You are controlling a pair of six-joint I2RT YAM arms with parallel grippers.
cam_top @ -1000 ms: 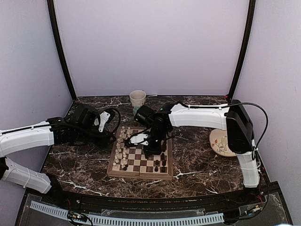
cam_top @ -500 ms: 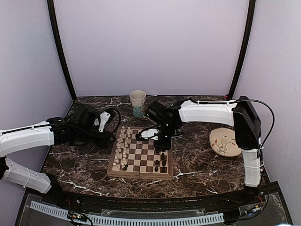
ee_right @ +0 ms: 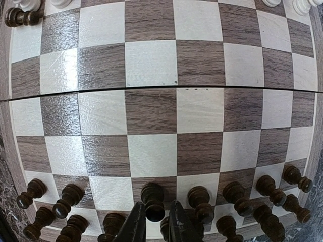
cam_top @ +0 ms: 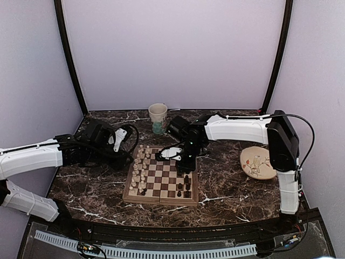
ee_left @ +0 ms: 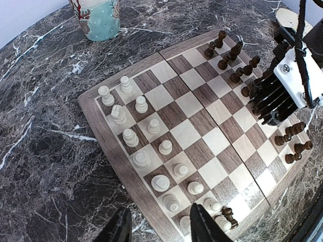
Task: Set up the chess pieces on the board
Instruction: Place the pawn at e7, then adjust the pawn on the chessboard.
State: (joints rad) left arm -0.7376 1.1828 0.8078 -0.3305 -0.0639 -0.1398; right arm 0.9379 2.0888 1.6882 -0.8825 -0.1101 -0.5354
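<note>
The board (cam_top: pixel 161 181) lies at the table's middle. Cream chess pieces (cam_top: pixel 141 170) fill its left side and dark ones (cam_top: pixel 186 186) stand along its right. In the right wrist view a dark pawn (ee_right: pixel 153 201) stands upright on the board (ee_right: pixel 151 111) in the row of dark pieces. My right gripper (ee_right: pixel 154 222) is narrowly open around it, with a gap at the right finger. My left gripper (ee_left: pixel 161 227) hangs open and empty over the board's left border (ee_left: pixel 116 146), beside the cream pieces (ee_left: pixel 141 159). From there the right gripper (ee_left: pixel 270 113) shows over the dark rows.
A paper cup (cam_top: pixel 158 116) stands behind the board and a round cream plate (cam_top: pixel 257 162) lies at the right. A dark piece (ee_right: pixel 17 16) lies on its side among the cream ones at one corner. The right arm (cam_top: pixel 232 129) reaches across behind the board.
The right arm moved a little to the right over the board and set the dark pawn down. Its jaws have since parted slightly. The left arm has not moved.
</note>
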